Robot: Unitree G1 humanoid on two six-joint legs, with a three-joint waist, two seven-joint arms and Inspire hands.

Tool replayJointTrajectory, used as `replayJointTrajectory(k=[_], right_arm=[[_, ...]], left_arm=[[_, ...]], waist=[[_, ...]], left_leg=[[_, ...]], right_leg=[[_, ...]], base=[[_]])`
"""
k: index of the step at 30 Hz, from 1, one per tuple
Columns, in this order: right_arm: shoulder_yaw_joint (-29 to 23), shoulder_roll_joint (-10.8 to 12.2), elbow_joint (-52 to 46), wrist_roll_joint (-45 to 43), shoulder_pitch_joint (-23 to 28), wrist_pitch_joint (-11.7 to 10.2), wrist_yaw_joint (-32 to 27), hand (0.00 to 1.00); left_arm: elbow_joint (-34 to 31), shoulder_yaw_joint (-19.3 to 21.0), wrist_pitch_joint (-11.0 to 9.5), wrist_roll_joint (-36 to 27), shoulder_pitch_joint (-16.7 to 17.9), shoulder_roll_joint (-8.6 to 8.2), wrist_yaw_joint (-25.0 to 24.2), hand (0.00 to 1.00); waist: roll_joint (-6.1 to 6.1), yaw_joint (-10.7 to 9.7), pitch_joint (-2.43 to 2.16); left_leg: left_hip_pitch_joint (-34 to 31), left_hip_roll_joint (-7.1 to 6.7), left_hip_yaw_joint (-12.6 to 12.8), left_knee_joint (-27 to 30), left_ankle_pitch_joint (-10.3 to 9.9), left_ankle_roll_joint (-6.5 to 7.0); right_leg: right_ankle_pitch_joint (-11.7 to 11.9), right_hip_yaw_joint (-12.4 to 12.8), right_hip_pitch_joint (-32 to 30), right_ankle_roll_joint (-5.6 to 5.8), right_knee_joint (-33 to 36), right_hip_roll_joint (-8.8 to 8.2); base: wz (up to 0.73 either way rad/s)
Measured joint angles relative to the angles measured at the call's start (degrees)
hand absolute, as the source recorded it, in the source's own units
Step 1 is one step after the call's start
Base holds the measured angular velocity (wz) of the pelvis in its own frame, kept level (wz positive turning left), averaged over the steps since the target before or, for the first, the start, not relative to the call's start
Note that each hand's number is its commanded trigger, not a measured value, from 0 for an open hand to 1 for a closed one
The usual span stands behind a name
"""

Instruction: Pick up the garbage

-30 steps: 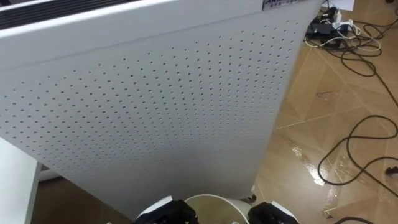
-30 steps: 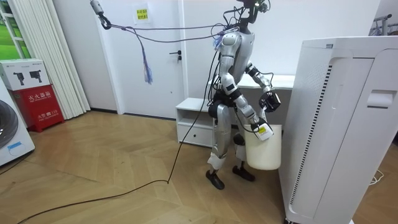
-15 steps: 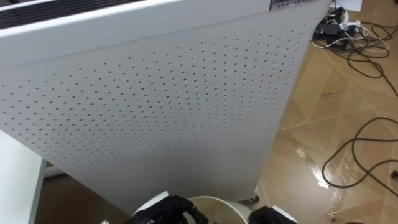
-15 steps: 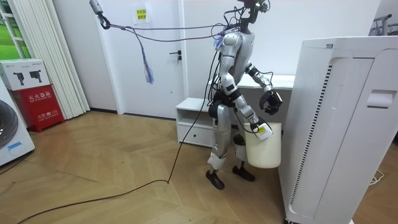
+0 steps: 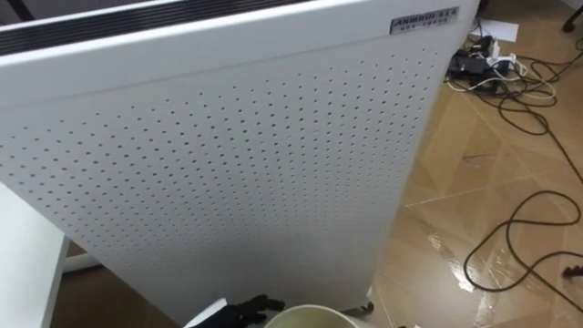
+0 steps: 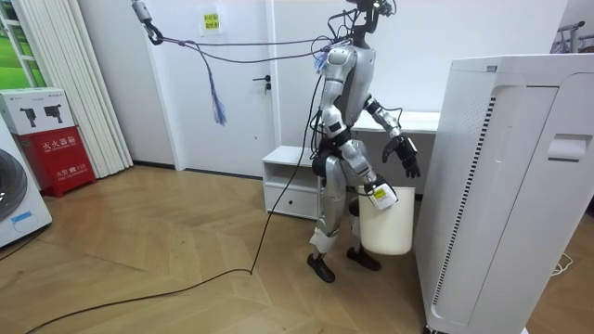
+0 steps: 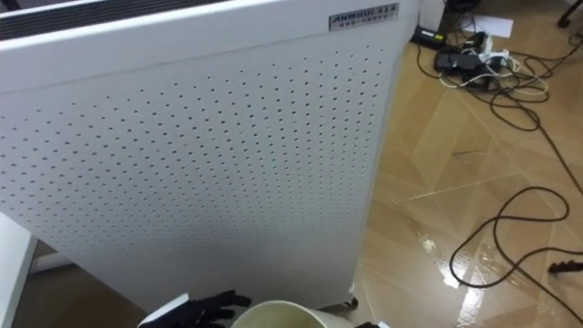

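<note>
Robot stands upright on a wooden plank floor (image 5: 496, 173), facing a tall white metal cabinet with a perforated side panel (image 5: 228, 164), close in front of it. A low white shelf unit (image 6: 288, 176) is behind its legs, and a white desk (image 5: 23, 269) edges in at its left.

Round cream plastic bin (image 5: 310, 317): hangs in front of the robot's thighs, between the robot and the perforated cabinet. In the room view its base sits above the level of the feet. Only the rim shows in the eye views, at the bottom edge.

Right hand (image 6: 379, 192): at the near side of the bin's rim. Cannot tell how it grips.

Left hand (image 5: 244, 312): dark fingers stretched out loosely, holding nothing, just beside the bin's rim on its left. In the room view it hangs above and beyond the bin, apart from it.

Loose black cables (image 5: 524, 214) loop over the floor to the robot's right, with a cluster of plugs and adapters (image 5: 478, 55) farther off.
</note>
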Motion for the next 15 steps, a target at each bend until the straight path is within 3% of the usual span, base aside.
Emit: replayJointTrajectory(k=[7,15], right_arm=[[-1.3,-0.6,0.0,-0.9,1.4,0.2,-0.2,1.0],[-1.6,-0.5,2.9,0.0,5.6,-0.1,-2.4,1.0]], left_arm=[[2.3,0.1,0.4,-0.2,1.6,-0.3,1.4,0.0],[16.9,0.7,-1.1,-3.1,3.6,-2.73,10.1,0.0]], waist=[[0.47,-0.6,-0.06],[0.24,-0.6,-0.1]], left_leg=[[0.0,0.04,0.0,0.0,-0.1,-0.06],[4.1,-0.63,1.6,-1.1,-0.7,0.14]], right_leg=[[0.0,0.0,0.0,-0.03,0.0,0.18],[-0.8,0.3,3.8,0.26,-0.8,-0.8]], base=[[0.0],[-0.01]])
